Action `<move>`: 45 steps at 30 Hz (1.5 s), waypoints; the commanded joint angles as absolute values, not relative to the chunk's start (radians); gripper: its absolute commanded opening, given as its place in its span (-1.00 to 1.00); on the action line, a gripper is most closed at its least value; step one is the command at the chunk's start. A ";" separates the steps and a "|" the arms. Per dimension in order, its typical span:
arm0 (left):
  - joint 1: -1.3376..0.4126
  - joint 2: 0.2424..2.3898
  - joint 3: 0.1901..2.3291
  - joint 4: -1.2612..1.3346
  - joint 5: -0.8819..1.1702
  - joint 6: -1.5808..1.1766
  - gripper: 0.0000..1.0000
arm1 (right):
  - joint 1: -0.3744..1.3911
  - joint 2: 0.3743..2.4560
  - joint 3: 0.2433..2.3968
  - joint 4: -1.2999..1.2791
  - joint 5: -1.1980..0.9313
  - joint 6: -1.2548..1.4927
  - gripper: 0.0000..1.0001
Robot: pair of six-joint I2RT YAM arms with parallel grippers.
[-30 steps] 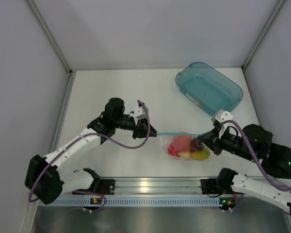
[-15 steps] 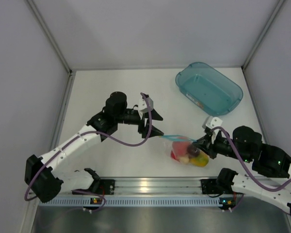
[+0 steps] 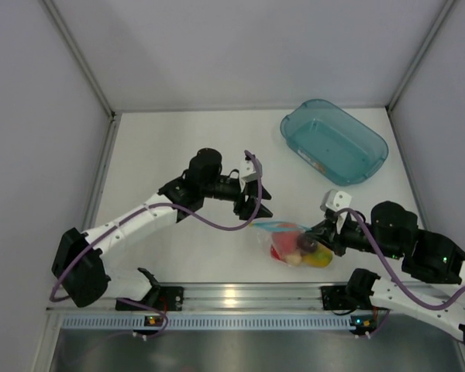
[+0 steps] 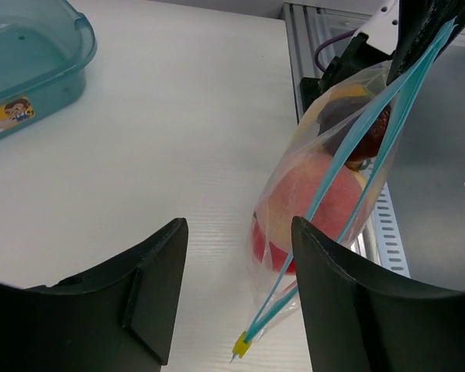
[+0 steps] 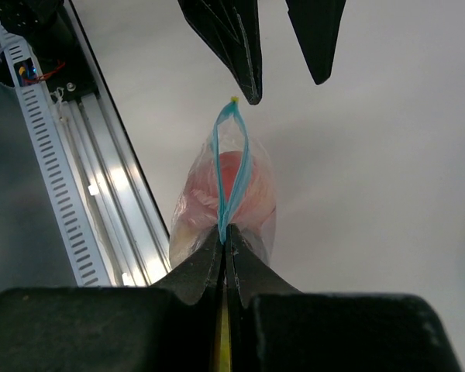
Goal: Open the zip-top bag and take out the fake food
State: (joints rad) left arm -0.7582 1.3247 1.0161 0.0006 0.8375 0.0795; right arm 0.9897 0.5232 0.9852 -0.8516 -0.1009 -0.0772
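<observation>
bag: zip-top bag [image 3: 288, 239] slumps near the surface's [image 3: 178, 147] near edge, right of centre, fake food [image 4: 314, 205] bunched inside | handling: likely light, limp, slick film; only the zip strip [image 4: 342, 194] looks firm enough to pinch | right pincer [image 5: 225, 232]: clamped on one strip end | left pincer [image 3: 257, 208]: agape, empty, just beside the free end

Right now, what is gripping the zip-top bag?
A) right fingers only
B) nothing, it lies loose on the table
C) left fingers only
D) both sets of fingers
A: the right fingers are shut on one end of the zip-top bag at its blue strip, while the left fingers stand open with nothing clamped between them.
</observation>
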 commanded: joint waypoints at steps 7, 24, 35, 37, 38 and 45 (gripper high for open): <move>-0.782 1.339 1.046 0.072 0.956 0.077 0.20 | 0.988 0.523 0.979 -0.750 -0.103 -0.100 -1.00; -0.819 1.394 1.029 0.071 1.043 0.087 -0.21 | 0.988 0.503 0.959 -0.686 -0.092 -0.098 -1.00; -0.821 1.315 1.003 0.014 0.530 0.000 -1.00 | 0.988 0.544 0.888 -0.591 0.092 0.065 -1.00; -0.821 1.301 1.018 -0.052 0.407 -0.077 -1.00 | 0.988 0.563 0.876 -0.553 0.170 0.115 -0.99; -0.821 1.299 1.023 -0.069 0.296 -0.093 -1.00 | 0.988 0.587 0.862 -0.539 0.192 0.156 -1.00; -0.821 1.266 1.045 -0.147 0.017 -0.280 -1.00 | 0.988 0.699 0.853 -0.410 0.379 0.359 -0.54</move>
